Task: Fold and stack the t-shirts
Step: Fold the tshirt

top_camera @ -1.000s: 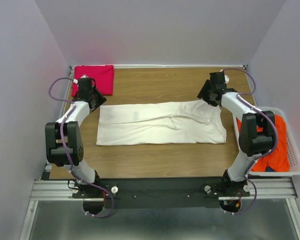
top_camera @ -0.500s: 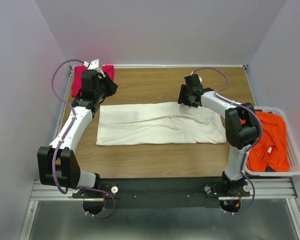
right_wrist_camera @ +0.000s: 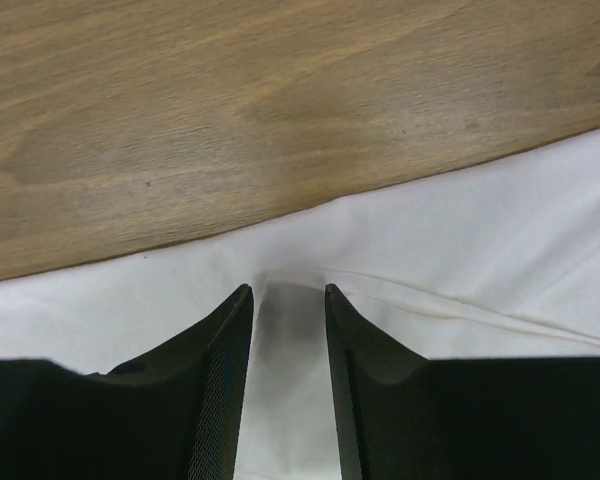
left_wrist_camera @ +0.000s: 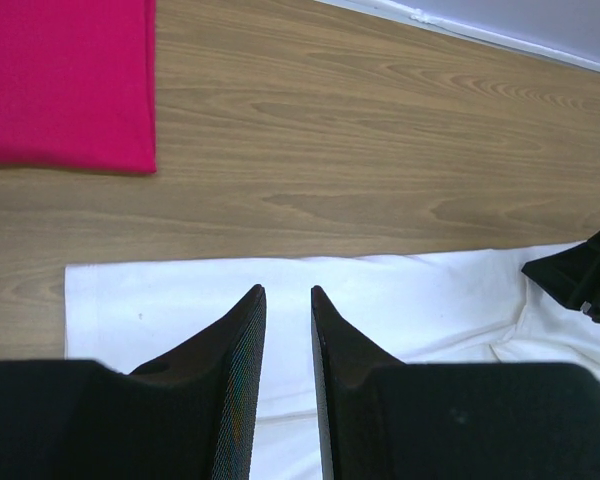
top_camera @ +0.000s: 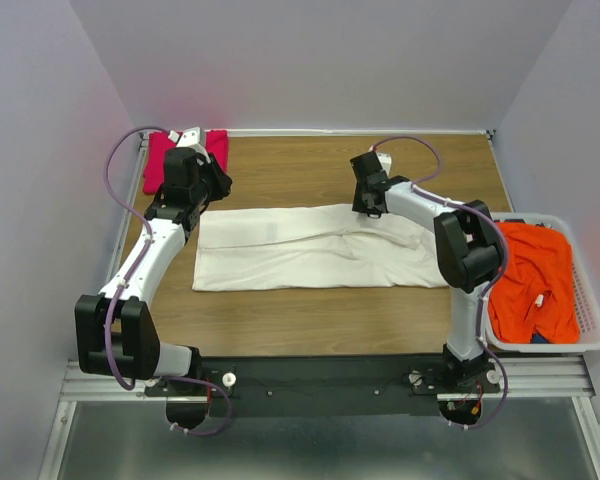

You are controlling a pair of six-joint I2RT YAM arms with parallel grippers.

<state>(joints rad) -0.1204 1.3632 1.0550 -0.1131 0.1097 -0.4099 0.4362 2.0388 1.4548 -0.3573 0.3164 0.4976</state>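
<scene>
Lying flat mid-table, the cream-white shirt point(top_camera: 320, 255) forms a long folded band. The left gripper point(left_wrist_camera: 287, 292), jaws narrowly parted and empty, hovers at its far edge; the right gripper point(right_wrist_camera: 288, 290), likewise slightly open, is just inside that edge. The magenta shirt point(top_camera: 158, 160) lies far-left; the orange-red shirt point(top_camera: 530, 285) fills the basket point(top_camera: 594, 318).

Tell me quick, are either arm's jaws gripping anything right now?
Left gripper: jaws slightly apart, holding nothing, over the white shirt.
Right gripper: jaws narrowly apart at the shirt's edge; pinch cannot be told.

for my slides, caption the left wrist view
Left gripper, narrowly open, at the far edge of the white shirt; pink shirt beyond.
</scene>
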